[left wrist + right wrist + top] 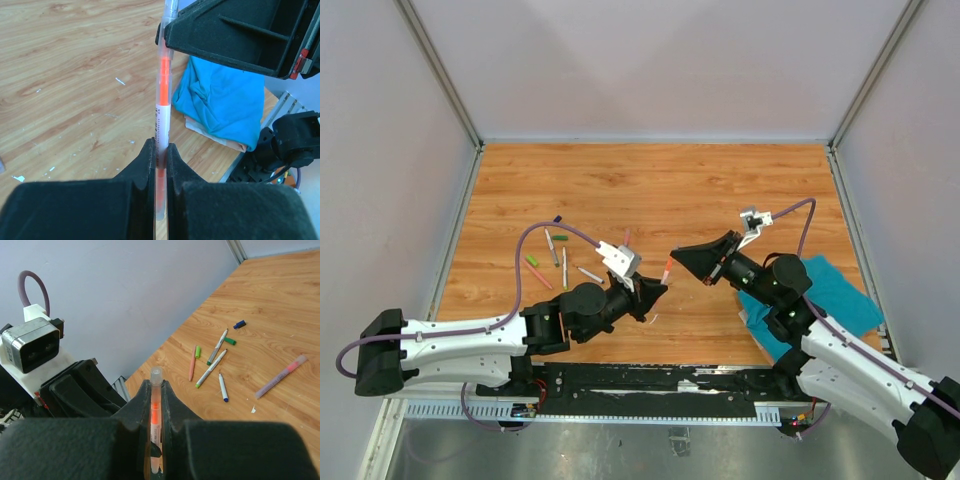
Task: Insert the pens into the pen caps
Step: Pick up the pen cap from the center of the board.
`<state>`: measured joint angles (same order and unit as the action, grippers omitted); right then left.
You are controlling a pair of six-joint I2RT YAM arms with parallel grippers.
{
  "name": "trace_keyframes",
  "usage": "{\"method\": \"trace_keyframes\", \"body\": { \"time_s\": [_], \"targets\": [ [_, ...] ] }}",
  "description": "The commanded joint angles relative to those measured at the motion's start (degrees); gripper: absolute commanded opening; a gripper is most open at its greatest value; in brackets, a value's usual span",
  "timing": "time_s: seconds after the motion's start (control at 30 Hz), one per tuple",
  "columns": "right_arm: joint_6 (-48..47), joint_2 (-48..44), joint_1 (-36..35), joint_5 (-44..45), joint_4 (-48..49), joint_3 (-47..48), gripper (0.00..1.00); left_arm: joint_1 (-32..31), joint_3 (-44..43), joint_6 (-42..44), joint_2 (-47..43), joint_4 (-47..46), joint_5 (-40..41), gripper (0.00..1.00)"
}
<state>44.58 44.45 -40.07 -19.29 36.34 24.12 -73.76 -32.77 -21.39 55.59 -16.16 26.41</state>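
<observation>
An orange pen (162, 107) hangs in the air between my two grippers, above the middle of the table (667, 270). My left gripper (160, 146) is shut on its pale barrel. My right gripper (156, 386) is shut on a translucent pen cap (156, 374), and the pen's orange tip shows inside that cap. In the left wrist view the right gripper's fingers (225, 30) clamp the pen's capped end (167, 30). Several other pens (217, 346) lie loose on the wood, with a green cap (229, 340) and a dark blue cap (240, 324) beside them.
A teal cloth (820, 290) lies crumpled at the right, under the right arm. The loose pens and caps (555, 255) are scattered left of centre. A capped pink-purple pen (281, 376) lies apart from them. Grey walls enclose the table on three sides.
</observation>
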Motion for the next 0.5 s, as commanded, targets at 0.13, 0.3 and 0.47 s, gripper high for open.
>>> {"method": "trace_keyframes", "body": {
  "time_s": [0.13, 0.3, 0.47],
  "targets": [
    [-5.62, -0.7, -4.0, -2.0, -8.61, -2.16, 0.01, -0.16, -1.24, 0.7, -1.19, -3.08, 2.01, 0.0],
    [-7.11, -1.37, -5.12, -1.83, -10.45, -1.96, 0.06, -0.18, -1.26, 0.51, -1.43, -2.73, 1.99, 0.0],
    [-8.4, -3.06, -5.13, -1.45, -12.33, -0.5, 0.21, -0.16, -0.8, 0.09, -1.91, -2.6, 2.54, 0.01]
  ]
}}
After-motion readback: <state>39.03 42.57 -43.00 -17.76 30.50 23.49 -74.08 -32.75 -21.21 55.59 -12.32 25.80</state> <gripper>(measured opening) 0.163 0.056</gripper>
